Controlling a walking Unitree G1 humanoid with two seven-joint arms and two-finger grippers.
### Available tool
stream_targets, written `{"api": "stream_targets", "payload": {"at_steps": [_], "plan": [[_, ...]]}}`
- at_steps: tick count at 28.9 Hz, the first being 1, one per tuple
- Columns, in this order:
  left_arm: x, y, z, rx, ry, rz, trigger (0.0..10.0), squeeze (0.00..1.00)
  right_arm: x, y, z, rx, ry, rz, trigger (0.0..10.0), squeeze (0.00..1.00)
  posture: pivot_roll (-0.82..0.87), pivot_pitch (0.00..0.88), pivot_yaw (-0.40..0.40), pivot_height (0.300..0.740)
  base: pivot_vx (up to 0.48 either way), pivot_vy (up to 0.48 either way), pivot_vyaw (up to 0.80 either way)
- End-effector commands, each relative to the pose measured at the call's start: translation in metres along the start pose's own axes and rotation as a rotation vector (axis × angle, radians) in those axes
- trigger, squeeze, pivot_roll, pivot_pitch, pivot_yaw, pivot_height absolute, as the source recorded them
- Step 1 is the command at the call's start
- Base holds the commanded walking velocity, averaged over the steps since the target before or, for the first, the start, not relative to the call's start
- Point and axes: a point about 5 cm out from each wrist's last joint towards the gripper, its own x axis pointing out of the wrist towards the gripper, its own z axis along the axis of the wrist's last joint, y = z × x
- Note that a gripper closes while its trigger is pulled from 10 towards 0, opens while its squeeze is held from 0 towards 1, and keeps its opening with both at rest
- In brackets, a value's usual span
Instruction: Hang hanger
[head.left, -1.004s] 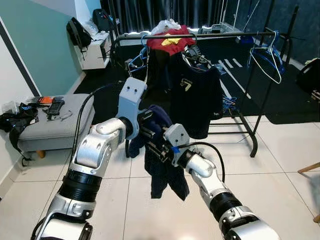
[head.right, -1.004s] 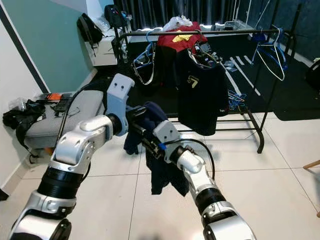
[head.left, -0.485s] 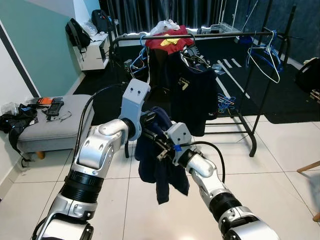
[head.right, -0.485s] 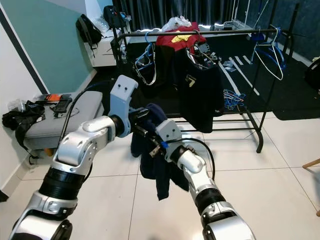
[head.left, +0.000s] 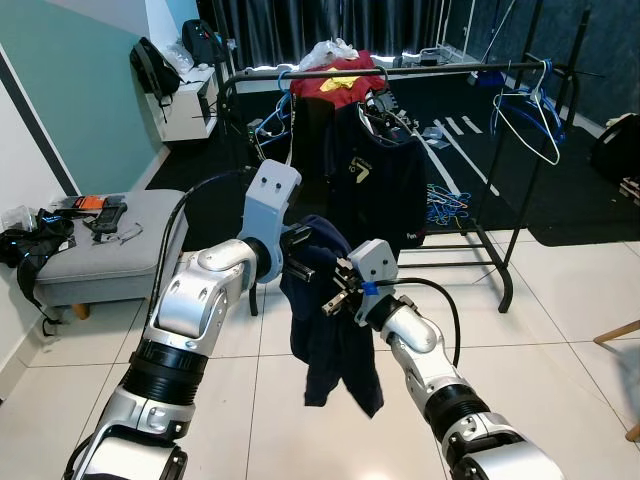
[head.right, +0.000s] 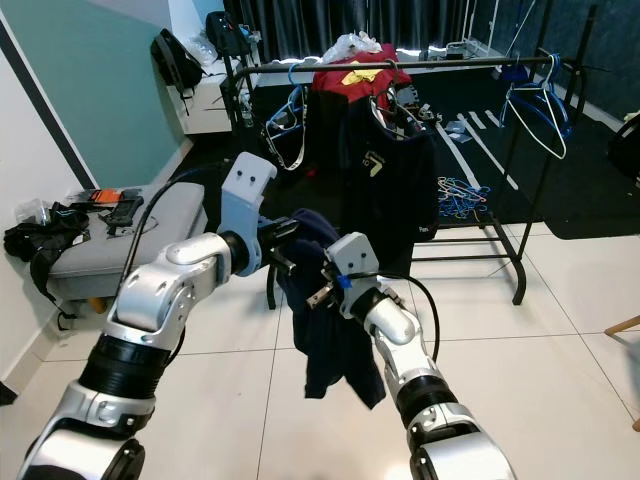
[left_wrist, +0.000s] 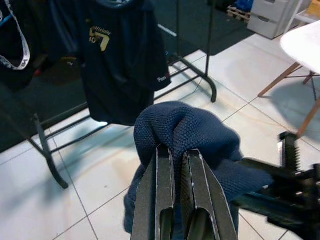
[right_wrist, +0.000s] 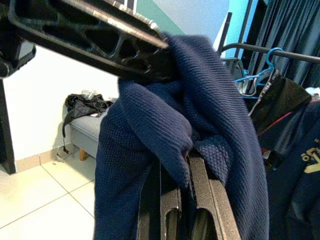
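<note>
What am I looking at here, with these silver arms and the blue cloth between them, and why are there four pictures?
It is a walking humanoid robot seen through its own cameras. The two wide pictures come from the two eyes in its head, looking down at its silver arms. The two close pictures come from a camera on each wrist, looking along that arm's two black fingers.

Both arms hold up one dark blue knitted garment. The left gripper is pinched shut on a fold at its top, and the right gripper is clamped on the cloth too, so it hangs down between them.

Behind stands a black clothes rack with a dark T-shirt, a red garment and blue hangers. To the left is a grey bench on the white tiled floor.
</note>
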Motion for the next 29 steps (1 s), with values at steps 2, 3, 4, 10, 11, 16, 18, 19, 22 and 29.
{"api": "stream_targets", "payload": {"at_steps": [2, 3, 4, 10, 11, 16, 18, 19, 22, 29], "plan": [[-0.004, 0.020, -0.011, 0.040, 0.036, 0.096, 10.0, 0.00, -0.001, -0.003, 0.006, -0.005, -0.048, -0.014, 0.0, 0.00, -0.01, 0.000, 0.072, 0.740, 0.000, 0.000, 0.00], [-0.004, 0.020, -0.011, 0.040, 0.036, 0.096, 10.0, 0.00, -0.001, -0.003, 0.006, -0.005, -0.048, -0.014, 0.0, 0.00, -0.01, 0.000, 0.072, 0.740, 0.000, 0.000, 0.00], [-0.006, 0.027, -0.023, 0.076, 0.074, 0.129, 10.0, 0.00, -0.001, -0.003, 0.008, -0.005, -0.066, -0.021, 0.0, 0.00, -0.01, 0.000, 0.071, 0.740, 0.000, 0.000, 0.00], [-0.023, 0.052, -0.065, 0.121, 0.168, 0.260, 10.0, 0.00, -0.014, 0.003, 0.005, 0.019, -0.084, -0.007, 0.0, 0.00, 0.00, 0.000, 0.077, 0.740, 0.000, 0.000, 0.00], [-0.026, 0.055, -0.069, 0.113, 0.174, 0.274, 10.0, 0.00, -0.017, 0.005, 0.004, 0.022, -0.083, 0.004, 0.0, 0.00, 0.00, 0.000, 0.078, 0.740, 0.000, 0.000, 0.00], [-0.027, 0.057, -0.070, 0.100, 0.170, 0.280, 10.0, 0.00, -0.020, 0.006, 0.003, 0.032, -0.084, 0.012, 0.0, 0.00, 0.01, 0.000, 0.079, 0.740, 0.000, 0.000, 0.00], [-0.030, 0.060, -0.073, 0.106, 0.175, 0.284, 10.0, 0.00, -0.023, 0.007, 0.003, 0.045, -0.082, 0.035, 0.0, 0.00, 0.02, 0.000, 0.077, 0.740, 0.000, 0.000, 0.00], [-0.031, 0.062, -0.074, 0.111, 0.178, 0.286, 10.0, 0.00, -0.026, 0.007, 0.004, 0.055, -0.081, 0.051, 0.0, 0.00, 0.02, 0.000, 0.078, 0.740, 0.000, 0.000, 0.00], [-0.033, 0.065, -0.078, 0.115, 0.190, 0.297, 10.0, 0.00, -0.029, 0.005, 0.005, 0.063, -0.071, 0.075, 0.0, 0.00, 0.01, 0.000, 0.083, 0.740, 0.000, 0.000, 0.00], [-0.034, 0.071, -0.082, 0.111, 0.192, 0.332, 10.0, 0.00, -0.038, -0.004, 0.003, 0.069, -0.031, 0.087, 0.0, 0.00, 0.01, 0.000, 0.085, 0.740, 0.000, 0.000, 0.00]]}}
